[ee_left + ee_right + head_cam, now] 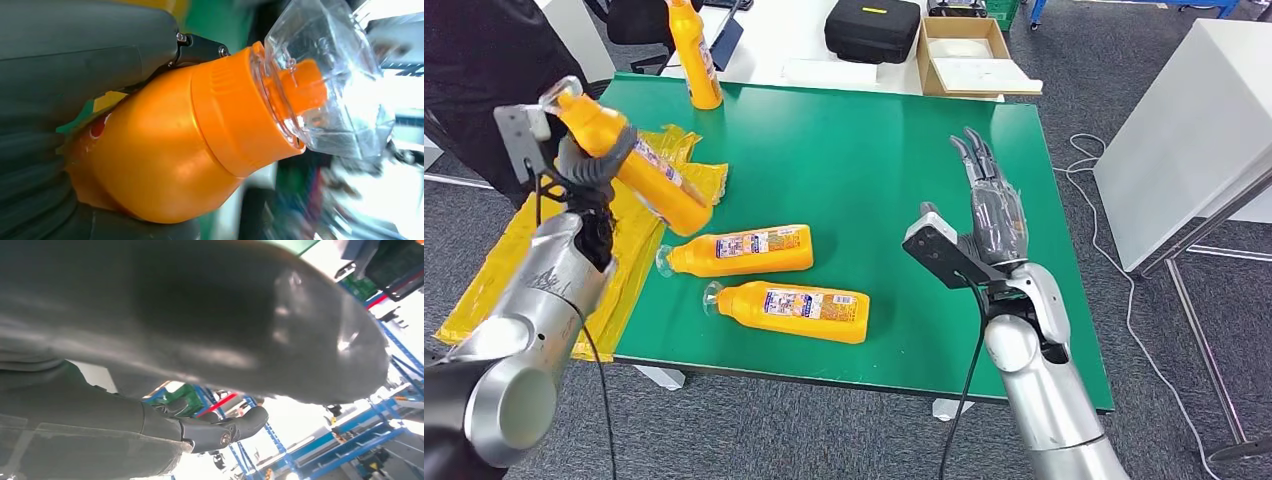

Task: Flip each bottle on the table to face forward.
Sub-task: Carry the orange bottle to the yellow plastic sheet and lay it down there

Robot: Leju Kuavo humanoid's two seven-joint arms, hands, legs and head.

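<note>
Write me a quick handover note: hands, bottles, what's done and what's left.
Left hand grips an orange bottle raised and tilted above the table's left edge, over the yellow bag.
Right hand is open, fingers straight, above the green table, holding nothing.
One bottle stands upright at the far left.
Two bottles lie on their sides near the front, labels up.
Left: set down the held bottle, then handle the two lying ones.

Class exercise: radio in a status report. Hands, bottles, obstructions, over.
Left hand grips a tilted orange bottle above the table. Right hand open, holds nothing. Two bottles lie flat; one stands. No obstruction.
</note>
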